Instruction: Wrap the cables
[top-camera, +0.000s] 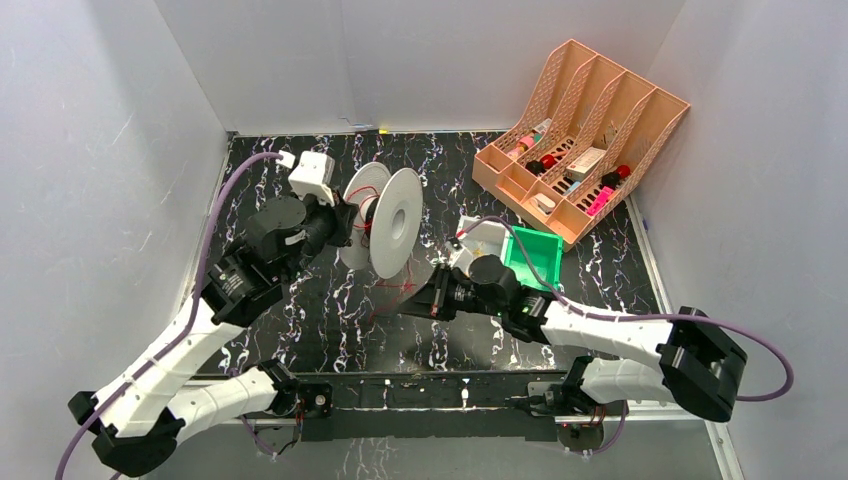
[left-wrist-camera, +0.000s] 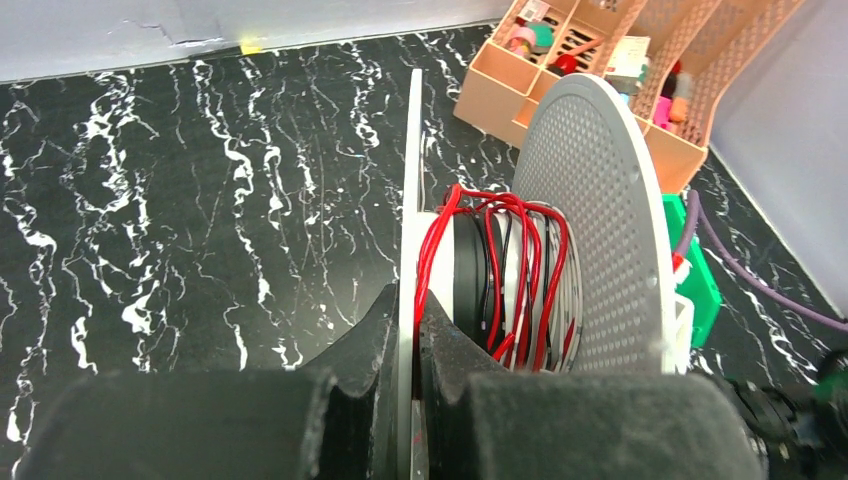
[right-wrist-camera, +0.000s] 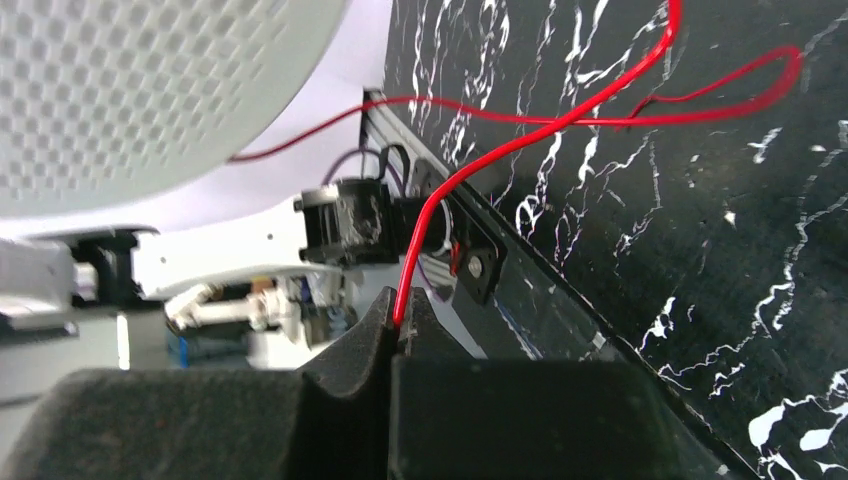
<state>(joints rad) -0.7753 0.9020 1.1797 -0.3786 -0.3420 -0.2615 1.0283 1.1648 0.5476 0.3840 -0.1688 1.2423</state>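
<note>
From above, the left tool (top-camera: 343, 222) held a white spool (top-camera: 398, 222) over the counter (top-camera: 300, 320) — its wrist view showed jaws clamped on one flange, red cables (left-wrist-camera: 500, 270) wound round the hub — while the right wrist view showed the right tool (right-wrist-camera: 400, 315) pinched shut on a loose length of them.

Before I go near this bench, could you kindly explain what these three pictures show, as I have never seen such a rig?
Two robot arms stand at a black marbled table. One picture looks down from above; the others come from a camera on each wrist. The left end effector clamps one flange of a white spool. The right end effector pinches a thin red cable, partly wound on that spool. A green bin and a peach organizer sit to the right.
</note>
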